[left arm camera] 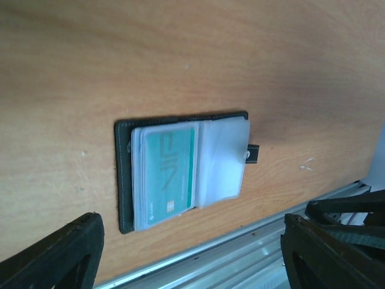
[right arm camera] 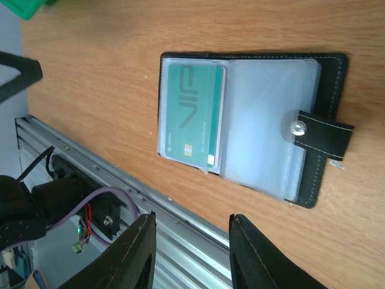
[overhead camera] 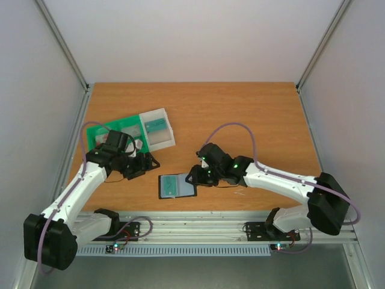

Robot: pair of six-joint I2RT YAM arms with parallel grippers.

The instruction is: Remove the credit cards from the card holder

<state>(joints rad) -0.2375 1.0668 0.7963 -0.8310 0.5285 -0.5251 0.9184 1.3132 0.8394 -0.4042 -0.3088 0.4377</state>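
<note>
Right gripper (right arm camera: 192, 220) beside card holder (right arm camera: 252, 120), green tray (overhead camera: 118, 129) apart

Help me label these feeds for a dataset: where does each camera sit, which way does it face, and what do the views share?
Top external: above and behind the bases, looking down on the table; both arms, left gripper and right gripper show.
Left wrist: on the left arm, facing down at the open card holder; left fingers frame the bottom corners.
Right wrist: on the right arm, facing down at it; right fingers at the bottom.
Shared: all three show the card holder and its teal card.
</note>
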